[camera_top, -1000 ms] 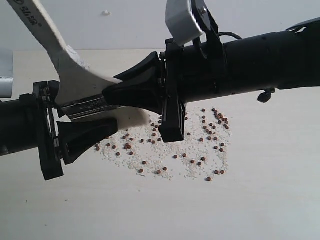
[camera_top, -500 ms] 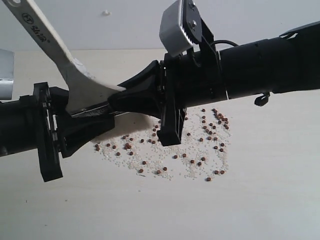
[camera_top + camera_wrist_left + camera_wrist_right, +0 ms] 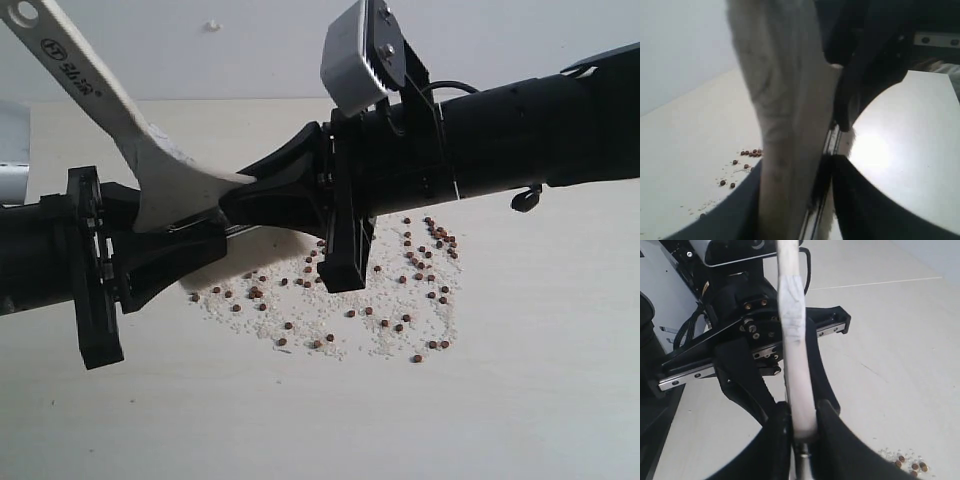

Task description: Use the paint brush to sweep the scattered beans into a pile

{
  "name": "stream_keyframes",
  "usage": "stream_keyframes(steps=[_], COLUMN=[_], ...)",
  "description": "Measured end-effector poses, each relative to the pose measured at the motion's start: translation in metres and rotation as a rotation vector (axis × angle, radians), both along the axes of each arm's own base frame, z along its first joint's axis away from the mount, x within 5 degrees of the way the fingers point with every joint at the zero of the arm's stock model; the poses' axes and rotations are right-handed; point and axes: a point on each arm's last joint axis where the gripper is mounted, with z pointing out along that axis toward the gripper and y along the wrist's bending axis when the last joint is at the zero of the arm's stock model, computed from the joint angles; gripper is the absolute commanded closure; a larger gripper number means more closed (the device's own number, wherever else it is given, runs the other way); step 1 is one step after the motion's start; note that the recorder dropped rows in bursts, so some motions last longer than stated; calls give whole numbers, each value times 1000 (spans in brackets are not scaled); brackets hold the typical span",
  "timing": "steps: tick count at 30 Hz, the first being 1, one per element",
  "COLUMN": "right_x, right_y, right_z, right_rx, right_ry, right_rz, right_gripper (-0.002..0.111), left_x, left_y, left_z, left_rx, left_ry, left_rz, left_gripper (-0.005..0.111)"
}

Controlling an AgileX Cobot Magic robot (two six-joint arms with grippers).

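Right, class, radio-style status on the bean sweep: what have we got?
Right gripper shut on the paint brush. Left gripper astride it too, grip unclear. Beans scattered, unswept. Right arm overhangs the spread.

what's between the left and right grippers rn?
The paint brush: its wide shoulder bridges the left gripper and the right gripper, which is clamped on it. The exterior view shows this most clearly.
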Motion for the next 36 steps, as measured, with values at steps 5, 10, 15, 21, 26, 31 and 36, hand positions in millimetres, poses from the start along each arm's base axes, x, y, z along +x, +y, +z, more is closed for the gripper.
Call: stream_keyframes(steps=[5,10,15,21,26,31,36], right_x=[5,10,14,14,11,7,3], right_y=[-1,-1,-2,-7,-11,-14,-17], right_z=[0,0,-1,8,21,31,38], right_rx=[-4,-11,-29,-43,-29,-10,6], right_ry=[4,0,-4,-47,-85,-91,-15], right_rz=[-63,-116,-157,-209,-234,-246,-275], right_gripper=[60,44,38,38,38,38,38], left_x=[0,0,0,3,3,5,7], left_y=[0,0,0,1,1,1,2], left_z=[-1,0,-1,0,1,1,3], left_rx=[11,12,16,4,-3,-18,-40], left_ry=[-14,-20,-19,-15,-15,-6,8], left_rz=[-4,-5,1,28,32,54,85], left_gripper=[107,107,107,107,107,107,107])
